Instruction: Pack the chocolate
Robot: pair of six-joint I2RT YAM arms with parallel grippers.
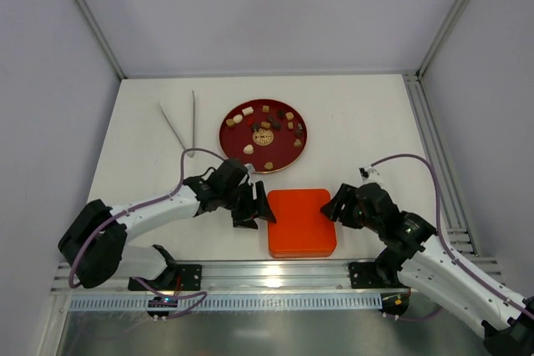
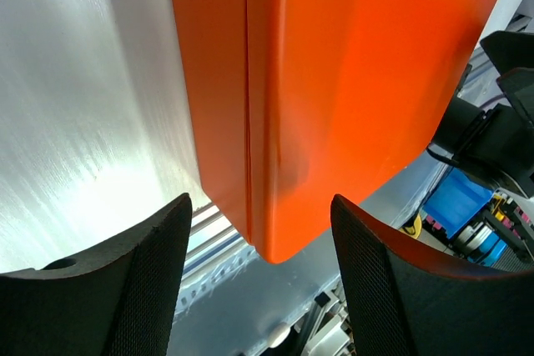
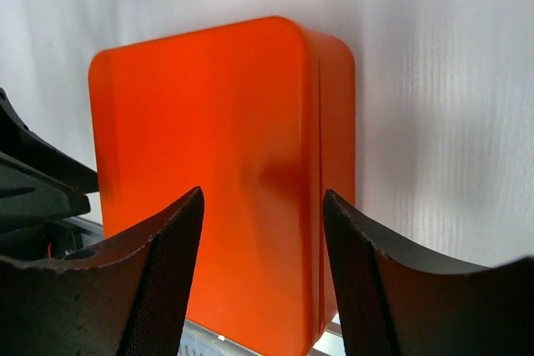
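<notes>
Top external view: chocolate all on far plate; orange box lidded; left gripper and right gripper jaws wide, empty.

Orange-red box, black fingers
Past the fingers: cream, caramel and dark-brown chocolate on a deep-red plate, gold emblem.

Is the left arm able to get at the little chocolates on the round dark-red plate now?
Probably yes: the open left gripper sits beside the round dark-red plate, only bare table between, chocolates uncovered.

Bright, even light, with strong glare on the table.
</notes>
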